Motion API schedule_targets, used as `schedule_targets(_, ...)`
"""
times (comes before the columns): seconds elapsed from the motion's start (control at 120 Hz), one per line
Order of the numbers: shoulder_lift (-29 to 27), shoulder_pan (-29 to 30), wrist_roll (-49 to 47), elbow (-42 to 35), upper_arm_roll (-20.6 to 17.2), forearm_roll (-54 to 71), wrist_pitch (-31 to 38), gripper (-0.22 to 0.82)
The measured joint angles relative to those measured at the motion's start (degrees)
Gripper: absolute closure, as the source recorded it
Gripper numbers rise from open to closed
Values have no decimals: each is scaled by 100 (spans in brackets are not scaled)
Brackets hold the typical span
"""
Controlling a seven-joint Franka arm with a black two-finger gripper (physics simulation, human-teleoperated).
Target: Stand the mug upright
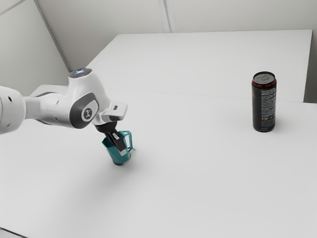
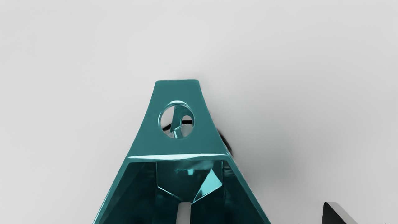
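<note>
In the exterior view the black gripper [image 1: 120, 148] points down at the teal mug [image 1: 117, 155], overlapping its mouth and body. The mug leans, mouth up toward the arm, with its handle on the exterior view's right side. In the wrist view the gripper [image 2: 259, 214] stands open: one finger is inside the mouth of the mug [image 2: 177, 147], the other outside, apart from the wall between them. The handle's flat face with a round hole shows beyond the rim. The finger inside hides part of the interior, and whether the base rests flat is unclear.
A tall black can [image 1: 264, 104] stands upright on the white table [image 1: 198, 173], well toward the exterior view's right. Pale walls rise behind the table. A small dark curved shape lies partly hidden behind the mug in the wrist view.
</note>
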Motion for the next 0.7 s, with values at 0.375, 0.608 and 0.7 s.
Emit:
schedule_targets(0.375, -543, -129, -164, 930, -34, -6, -759, 14)
schedule_targets(0.608, 154, -86, -292, 2746, -26, -71, -1727, 5)
schedule_targets(0.7, 681, -71, -376, 3593, 5, -120, -2181, 3)
